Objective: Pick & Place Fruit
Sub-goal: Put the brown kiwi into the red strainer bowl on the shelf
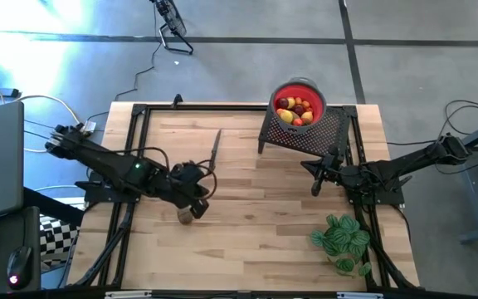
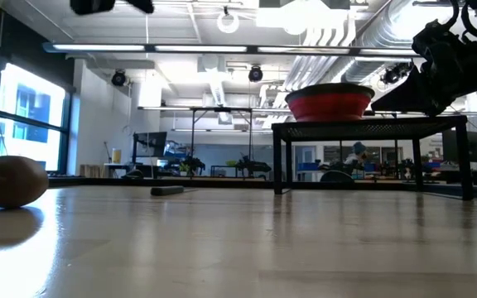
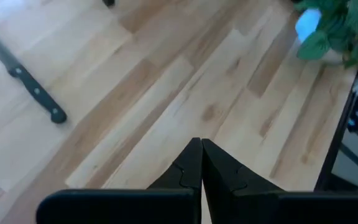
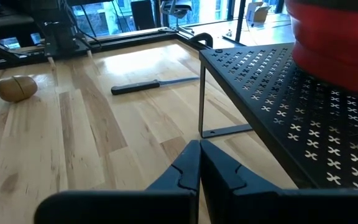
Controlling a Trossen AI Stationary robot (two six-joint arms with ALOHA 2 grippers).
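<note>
**Brown fruit, loose on table**

Small brown rounded fruit (image 1: pixel 186 217) lies on the wooden table (image 1: pixel 256 232), just beside the left gripper (image 1: pixel 199 202), fingers pressed together, empty. Likely light, firm, prone to rolling; best gripped across its middle. Right gripper (image 1: pixel 315 184) likewise closed, empty, near the black mesh stand (image 1: pixel 322 133) bearing the red bowl (image 1: pixel 299 88) of remaining fruit

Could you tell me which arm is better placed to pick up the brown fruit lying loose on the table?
The left. Its gripper hovers right beside the brown fruit, fingers shut. The right gripper sits across the table by the black rack that holds the red bowl.
</note>
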